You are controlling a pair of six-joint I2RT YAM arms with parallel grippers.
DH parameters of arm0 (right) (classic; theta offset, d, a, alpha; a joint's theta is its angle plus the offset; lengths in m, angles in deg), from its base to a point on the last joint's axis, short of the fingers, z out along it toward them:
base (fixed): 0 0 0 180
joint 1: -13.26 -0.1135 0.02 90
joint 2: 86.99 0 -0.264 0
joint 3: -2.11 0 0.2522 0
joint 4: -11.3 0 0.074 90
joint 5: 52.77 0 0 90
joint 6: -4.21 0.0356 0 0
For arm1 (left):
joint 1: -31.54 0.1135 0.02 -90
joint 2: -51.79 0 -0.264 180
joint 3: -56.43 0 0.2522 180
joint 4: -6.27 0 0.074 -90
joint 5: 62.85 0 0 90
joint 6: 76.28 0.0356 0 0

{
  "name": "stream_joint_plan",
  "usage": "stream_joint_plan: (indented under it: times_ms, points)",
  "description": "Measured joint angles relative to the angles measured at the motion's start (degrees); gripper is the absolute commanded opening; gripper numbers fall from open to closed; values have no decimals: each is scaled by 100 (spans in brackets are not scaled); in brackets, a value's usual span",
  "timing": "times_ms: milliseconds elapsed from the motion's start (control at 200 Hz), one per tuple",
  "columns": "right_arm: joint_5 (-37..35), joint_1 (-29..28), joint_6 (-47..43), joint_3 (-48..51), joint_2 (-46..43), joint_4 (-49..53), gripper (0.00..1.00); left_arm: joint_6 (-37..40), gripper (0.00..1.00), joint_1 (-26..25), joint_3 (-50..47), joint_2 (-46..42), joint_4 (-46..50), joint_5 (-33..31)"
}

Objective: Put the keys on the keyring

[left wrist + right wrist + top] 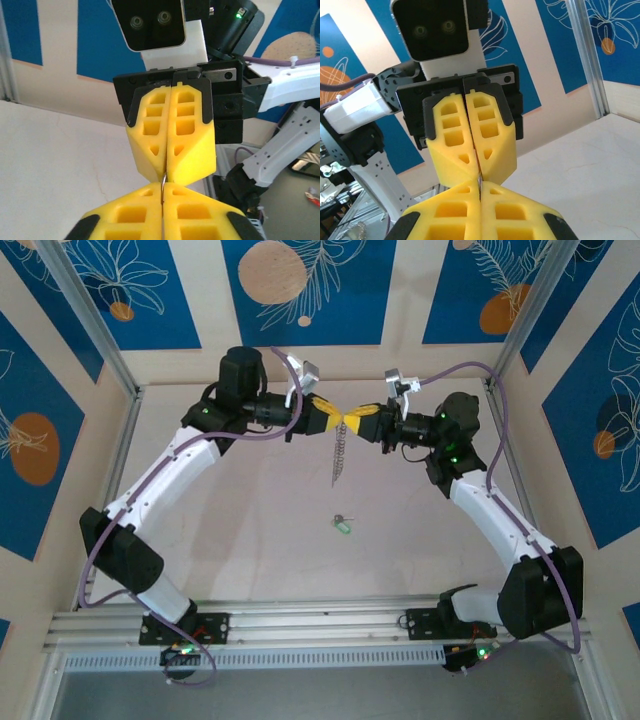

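High over the far middle of the table my left gripper (337, 420) and right gripper (353, 423) meet tip to tip. Both pairs of yellow jaws are shut on the keyring (339, 455), which hangs down from them edge-on as a thin grey loop with a silvery fringe. In the left wrist view a sliver of its wire (163, 183) shows between my left gripper (163, 188) and the right one's fingertips (187, 165). The right wrist view shows the same wire (479, 178) pinched at my right gripper (479, 187). A key (342, 524) with a mint-green head lies on the table below.
The pale table (250, 550) is ringed by walls with blue panels and aluminium posts (90, 320). An aluminium rail (320, 625) runs along the near edge by the arm bases. Purple cables (500, 430) loop beside both arms.
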Motion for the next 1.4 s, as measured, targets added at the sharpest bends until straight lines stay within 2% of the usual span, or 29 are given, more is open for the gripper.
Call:
stream_joint_plan:
  times_ms: [25, 190, 335, 515, 990, 1170, 1400]
  points:
    - [-50, 0, 46, 26, 22, -57, 0, -48, 34, -4, -105, -37, -155, -39]
    - [-339, 83, 520, 302, 212, -660, 0, -776, 50, -2, -929, -411, -1198, -629]
    - [-551, 125, 949, 452, 319, -1150, 0, -1421, 55, 26, -1547, -699, -2144, -1169]
    - [-734, 114, 1360, 501, 328, -1687, 0, -2144, 56, 68, -2085, -787, -3156, -1488]
    - [-1080, -7, 1958, 575, 389, -2494, 0, -3880, 56, 76, -2511, -269, -5556, -1488]
    - [-1128, -39, 2022, 575, 446, -2592, 0, -4321, 53, 76, -2511, -33, -6116, -1478]
    - [-1185, -44, 2109, 575, 542, -2656, 0, -4575, 47, 76, -2511, 125, -6391, -1445]
